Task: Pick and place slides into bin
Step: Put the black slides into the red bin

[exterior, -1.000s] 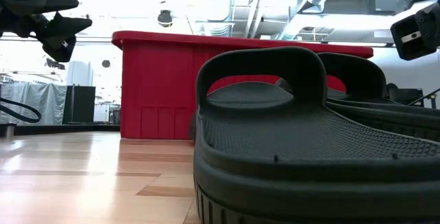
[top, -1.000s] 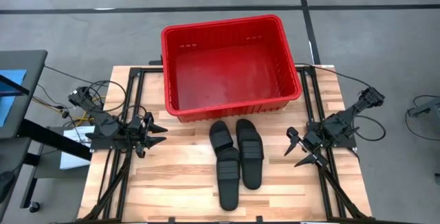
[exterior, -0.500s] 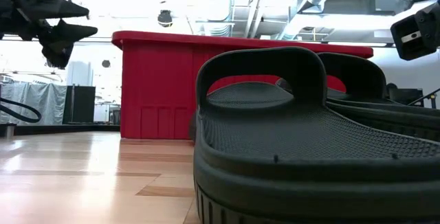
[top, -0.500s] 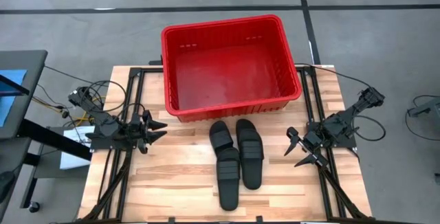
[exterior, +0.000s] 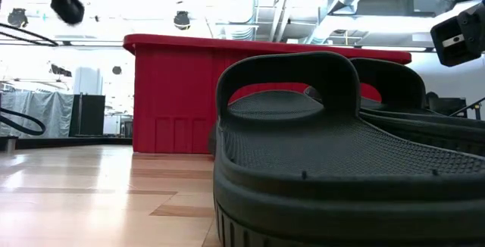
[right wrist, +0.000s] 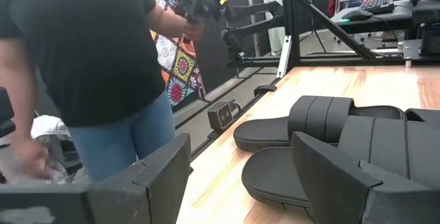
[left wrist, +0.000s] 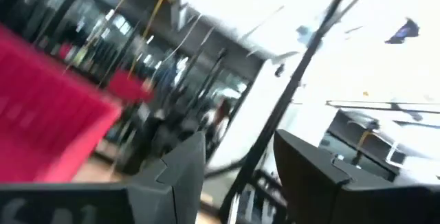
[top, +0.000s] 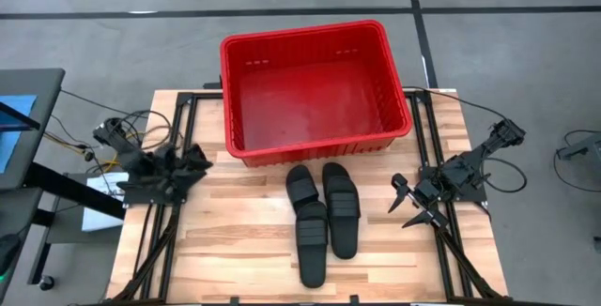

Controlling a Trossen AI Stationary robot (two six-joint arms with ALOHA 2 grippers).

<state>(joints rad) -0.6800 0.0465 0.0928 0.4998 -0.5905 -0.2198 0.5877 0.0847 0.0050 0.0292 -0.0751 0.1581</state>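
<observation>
The black slides [top: 324, 217] lie side by side, soles down, on the wooden table just in front of the red bin [top: 317, 148]. Two lie end to end on the left [top: 312, 242] and one on the right [top: 342, 207]. The low view has one slide [exterior: 333, 148] close up, with the bin [exterior: 174, 95] behind it. My left gripper [top: 195, 160] is open and empty at the table's left, raised and left of the bin's near left corner; its fingers show apart in the left wrist view [left wrist: 237, 145]. My right gripper [top: 402, 203] is open and empty, right of the slides [right wrist: 323, 124].
Black frame rails [top: 178, 203] run along both sides of the table. A person [right wrist: 89, 59] stands beyond the table's near edge. A small camera [right wrist: 221, 116] sits at the table's near edge. Bare wood lies between the slides and each gripper.
My left gripper has risen, leaving the top of the low view. It has swung back toward the table's left and far edges, turning its fingers up and toward the bin. It stays open. My right gripper and the slides have kept still.
</observation>
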